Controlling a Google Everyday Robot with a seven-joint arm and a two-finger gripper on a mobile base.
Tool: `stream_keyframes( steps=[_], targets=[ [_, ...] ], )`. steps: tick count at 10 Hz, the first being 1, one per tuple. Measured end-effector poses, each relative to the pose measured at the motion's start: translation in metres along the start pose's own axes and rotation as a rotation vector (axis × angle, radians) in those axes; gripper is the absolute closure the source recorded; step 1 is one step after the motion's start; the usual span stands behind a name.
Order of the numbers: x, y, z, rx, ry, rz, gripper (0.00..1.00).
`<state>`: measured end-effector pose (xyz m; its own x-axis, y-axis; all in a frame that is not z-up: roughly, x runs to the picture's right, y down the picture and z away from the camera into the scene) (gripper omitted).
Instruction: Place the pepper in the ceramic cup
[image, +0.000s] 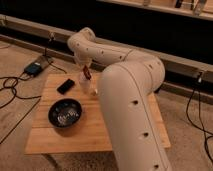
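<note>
My gripper hangs at the far middle of the wooden table, at the end of the white arm that fills the right of the view. It is shut on the pepper, a small dark red piece pointing down from its tip. The ceramic cup, small and whitish, stands directly under the pepper, very close to it. I cannot tell whether the pepper's tip touches the rim. The arm hides the table's right half.
A wide dark bowl sits front left on the table. A flat black rectangular item lies left of the cup. A pale block lies right of the cup. Cables and a small box lie on the floor at left.
</note>
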<state>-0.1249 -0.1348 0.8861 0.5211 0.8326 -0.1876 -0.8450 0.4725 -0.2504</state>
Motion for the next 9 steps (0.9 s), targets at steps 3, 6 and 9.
stream_keyframes(
  steps=[3, 6, 9],
  targets=[
    [-0.013, -0.007, 0.008, -0.032, -0.051, -0.033, 1.0],
    [-0.024, -0.009, 0.02, -0.079, -0.101, -0.049, 1.0],
    [-0.026, -0.003, 0.029, -0.126, -0.126, -0.049, 1.0]
  ],
)
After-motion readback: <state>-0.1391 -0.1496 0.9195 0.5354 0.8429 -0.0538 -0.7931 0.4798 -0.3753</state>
